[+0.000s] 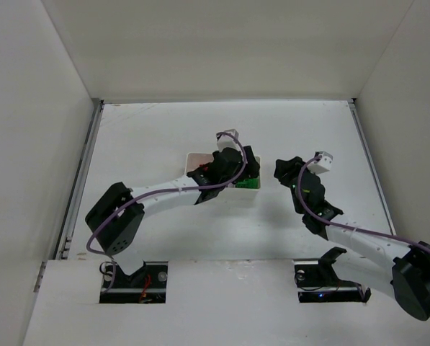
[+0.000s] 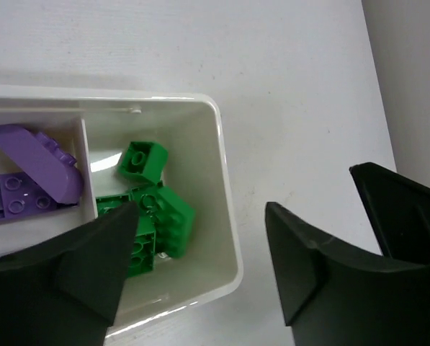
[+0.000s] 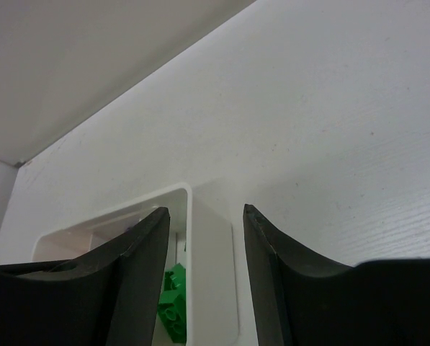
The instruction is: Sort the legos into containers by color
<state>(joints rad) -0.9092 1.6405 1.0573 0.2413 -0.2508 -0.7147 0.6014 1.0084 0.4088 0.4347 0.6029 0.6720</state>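
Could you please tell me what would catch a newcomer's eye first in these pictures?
The bright green legos piled in the end compartment of the white tray stand out, with purple legos in the next one. The left gripper hangs open and empty right above them, while the right gripper, also open, faces the tray from the table beside it.

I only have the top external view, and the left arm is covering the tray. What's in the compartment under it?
Observer: The left wrist view shows green bricks in the end compartment of the tray.
Operator: And the compartment next to that one?
Observer: Purple bricks, in the part that shows.
Operator: Is the left tool carrying anything?
Observer: No. The left tool is open with nothing between its fingers.
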